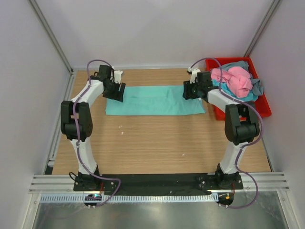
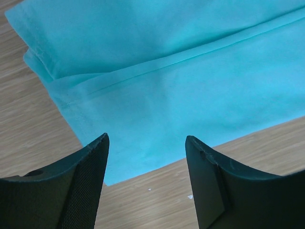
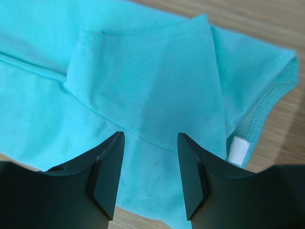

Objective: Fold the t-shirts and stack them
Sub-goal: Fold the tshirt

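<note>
A teal-green t-shirt lies flat on the table as a long folded strip, also seen in the left wrist view and the right wrist view. My left gripper hovers open over its left end, its fingers above the near corner, holding nothing. My right gripper hovers open over the right end, its fingers above a folded-in sleeve and a white label. Pink, turquoise-blue and grey-blue t-shirts are piled in the bin.
A red plastic bin stands at the back right, beside my right arm. The wooden table is walled by white panels at the back and sides. A black strip with the arm bases runs along the near edge.
</note>
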Action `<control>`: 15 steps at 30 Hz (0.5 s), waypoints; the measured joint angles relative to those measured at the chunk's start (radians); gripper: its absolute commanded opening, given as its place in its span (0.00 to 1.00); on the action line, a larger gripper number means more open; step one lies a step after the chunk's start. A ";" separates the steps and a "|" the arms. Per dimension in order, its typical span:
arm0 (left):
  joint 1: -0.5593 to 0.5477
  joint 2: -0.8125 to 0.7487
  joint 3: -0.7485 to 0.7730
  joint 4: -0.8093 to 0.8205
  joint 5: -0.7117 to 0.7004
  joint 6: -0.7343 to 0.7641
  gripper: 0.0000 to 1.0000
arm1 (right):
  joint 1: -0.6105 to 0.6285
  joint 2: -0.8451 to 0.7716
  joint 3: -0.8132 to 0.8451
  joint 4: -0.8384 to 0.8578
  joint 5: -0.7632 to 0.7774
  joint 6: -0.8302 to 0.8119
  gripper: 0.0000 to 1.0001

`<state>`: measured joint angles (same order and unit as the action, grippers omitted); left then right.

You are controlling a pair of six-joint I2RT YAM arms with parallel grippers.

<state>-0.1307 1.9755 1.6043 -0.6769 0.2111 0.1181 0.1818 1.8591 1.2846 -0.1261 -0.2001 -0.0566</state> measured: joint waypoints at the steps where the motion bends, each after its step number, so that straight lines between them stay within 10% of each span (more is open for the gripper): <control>1: 0.004 0.014 0.000 0.006 -0.012 0.003 0.66 | 0.000 0.019 0.000 -0.007 -0.002 0.007 0.54; 15: 0.012 0.153 0.030 -0.024 -0.162 0.029 0.62 | 0.003 0.180 0.082 -0.040 -0.030 0.041 0.53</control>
<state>-0.1184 2.1281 1.6344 -0.7010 0.0494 0.1474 0.1848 2.0388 1.3663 -0.1661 -0.2302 -0.0158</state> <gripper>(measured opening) 0.631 0.533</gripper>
